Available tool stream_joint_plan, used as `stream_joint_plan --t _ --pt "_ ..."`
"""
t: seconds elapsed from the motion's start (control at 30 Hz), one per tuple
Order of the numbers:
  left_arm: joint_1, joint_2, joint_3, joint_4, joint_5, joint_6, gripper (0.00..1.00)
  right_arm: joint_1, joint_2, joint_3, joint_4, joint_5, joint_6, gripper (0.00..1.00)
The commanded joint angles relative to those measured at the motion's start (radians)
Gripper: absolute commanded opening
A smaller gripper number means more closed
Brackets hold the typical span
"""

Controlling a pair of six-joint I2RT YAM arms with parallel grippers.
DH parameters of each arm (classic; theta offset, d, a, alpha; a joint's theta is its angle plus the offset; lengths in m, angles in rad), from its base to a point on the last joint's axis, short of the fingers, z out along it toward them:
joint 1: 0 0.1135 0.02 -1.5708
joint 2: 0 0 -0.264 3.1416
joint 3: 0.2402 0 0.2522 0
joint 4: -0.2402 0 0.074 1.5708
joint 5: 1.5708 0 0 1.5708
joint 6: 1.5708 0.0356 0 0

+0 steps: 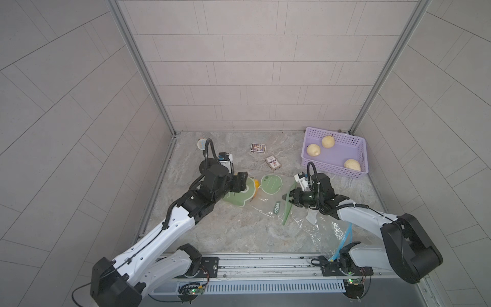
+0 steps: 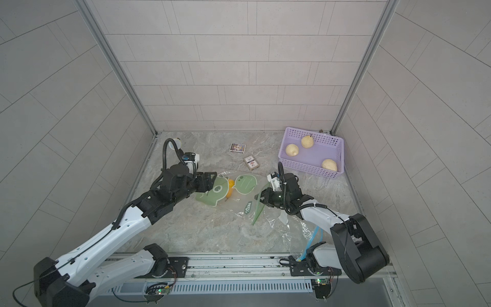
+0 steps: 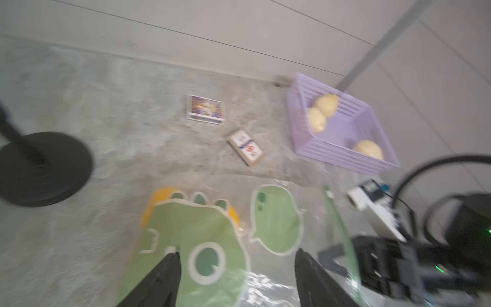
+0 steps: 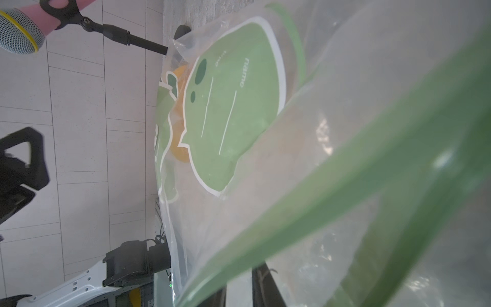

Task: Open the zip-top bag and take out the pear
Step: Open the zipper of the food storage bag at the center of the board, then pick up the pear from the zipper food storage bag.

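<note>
The clear zip-top bag (image 1: 271, 184) (image 2: 245, 184), printed with a green dinosaur and a speech bubble, lies across the middle of the marble floor. The yellow-orange pear (image 1: 256, 184) (image 2: 231, 184) (image 4: 180, 154) sits inside it at the closed end, partly hidden by the print. My left gripper (image 1: 245, 182) (image 3: 237, 255) hovers open just above that end, its fingers (image 3: 170, 268) spread over the dinosaur print. My right gripper (image 1: 288, 198) (image 4: 239, 276) is shut on the bag's green zip strip (image 1: 288, 210), holding that edge lifted and the mouth parted.
A purple basket (image 1: 358, 152) (image 3: 345, 156) with three pale pears stands at the back right. Two card boxes (image 1: 258, 147) (image 1: 273, 162) lie behind the bag. A microphone stand (image 1: 202, 144) with a black round base (image 3: 39, 170) is at the back left.
</note>
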Motion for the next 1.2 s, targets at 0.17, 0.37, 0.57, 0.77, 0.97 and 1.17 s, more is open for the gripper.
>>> stream_joint_plan --t 0.17,0.37,0.57,0.77,0.97,1.17 --pt "0.079 0.267 -0.057 0.124 -0.039 -0.083 0.63 0.045 0.016 -0.03 0.146 0.015 0.168 0.29" --pt "0.063 0.46 -0.02 0.117 0.058 -0.061 0.54 0.063 0.115 -0.05 0.231 0.021 0.194 0.29" --pt "0.06 0.541 -0.002 0.121 0.105 -0.013 0.54 0.069 0.229 -0.024 0.338 0.004 0.181 0.28" --pt "0.065 0.562 0.05 0.069 0.156 0.03 0.45 0.067 0.242 0.025 0.288 0.001 0.126 0.29" --pt "0.063 0.385 0.123 -0.041 0.114 0.051 0.49 0.052 0.2 0.041 0.169 0.016 0.062 0.29" --pt "0.018 0.387 0.202 -0.065 0.151 0.043 0.5 0.032 0.194 0.03 0.17 0.004 0.051 0.29"
